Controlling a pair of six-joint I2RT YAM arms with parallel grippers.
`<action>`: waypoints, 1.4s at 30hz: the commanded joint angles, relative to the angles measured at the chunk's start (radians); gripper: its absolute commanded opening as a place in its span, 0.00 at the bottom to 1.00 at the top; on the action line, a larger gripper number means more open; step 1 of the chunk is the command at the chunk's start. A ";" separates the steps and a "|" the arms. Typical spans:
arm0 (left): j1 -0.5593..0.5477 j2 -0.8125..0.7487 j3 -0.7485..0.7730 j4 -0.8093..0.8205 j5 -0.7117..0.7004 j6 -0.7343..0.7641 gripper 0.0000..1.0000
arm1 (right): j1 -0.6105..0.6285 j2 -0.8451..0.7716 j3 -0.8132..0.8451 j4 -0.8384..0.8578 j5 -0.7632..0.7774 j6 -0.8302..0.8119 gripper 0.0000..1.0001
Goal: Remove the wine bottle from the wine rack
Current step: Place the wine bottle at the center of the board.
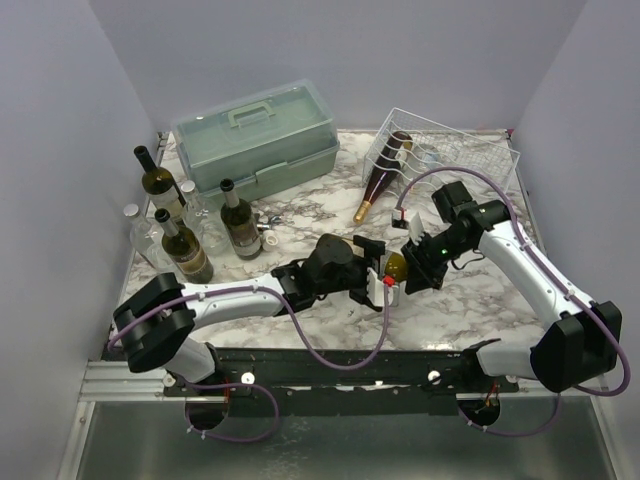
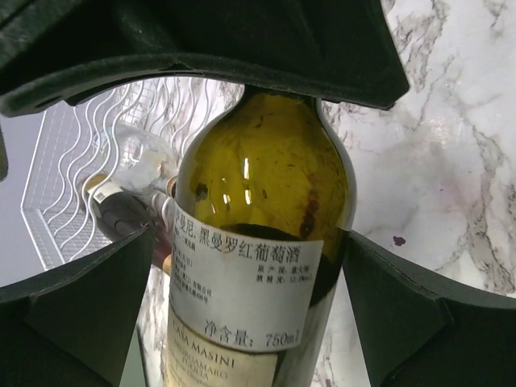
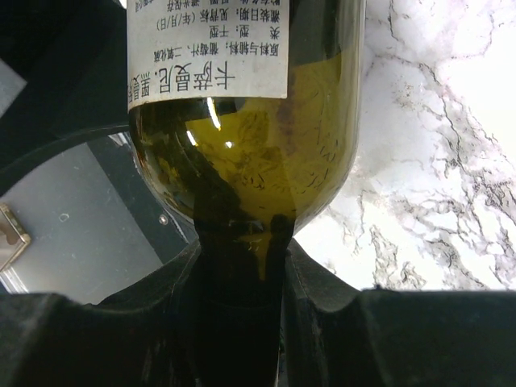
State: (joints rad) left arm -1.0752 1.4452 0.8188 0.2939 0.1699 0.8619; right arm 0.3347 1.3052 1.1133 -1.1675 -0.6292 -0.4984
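The olive-green glass wine bottle [image 1: 396, 266] with its white paper label is already out of the white thin-wire wine rack [image 1: 478, 146]. It sits well in front of the rack, toward the arm bases, between the two arms over the white-and-grey marbled counter [image 1: 470, 295]. The right end effector [image 1: 408, 268] is closed on the bottle's neck, with its dark pads pressed to either side in the right wrist view. The left end effector [image 1: 377, 272] brackets the bottle's labelled body. From the left wrist view I can tell that its pads do not clamp the glass but only stand around it. A second, darker bottle with a gold foil neck [image 1: 383, 178] lies in the rack's front edge, untouched, neck pointing out toward the arms. The lift-off itself looks done. What seems left is to close the left end effector on the held bottle, and then let go with the right one.
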 commanded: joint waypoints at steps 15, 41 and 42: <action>-0.006 0.121 0.067 0.048 -0.111 0.012 0.65 | 0.020 0.011 0.019 0.054 -0.095 -0.005 0.00; -0.008 0.054 0.000 0.055 -0.113 -0.034 0.00 | 0.026 0.122 0.051 0.025 -0.168 -0.010 0.69; -0.008 0.053 -0.004 0.056 -0.112 -0.039 0.00 | 0.026 0.123 0.060 0.025 -0.169 -0.005 0.69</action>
State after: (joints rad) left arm -1.0805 1.5627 0.8162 0.2638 0.0738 0.8341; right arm 0.3542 1.4166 1.1259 -1.1511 -0.7353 -0.5049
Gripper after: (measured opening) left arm 0.769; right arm 0.677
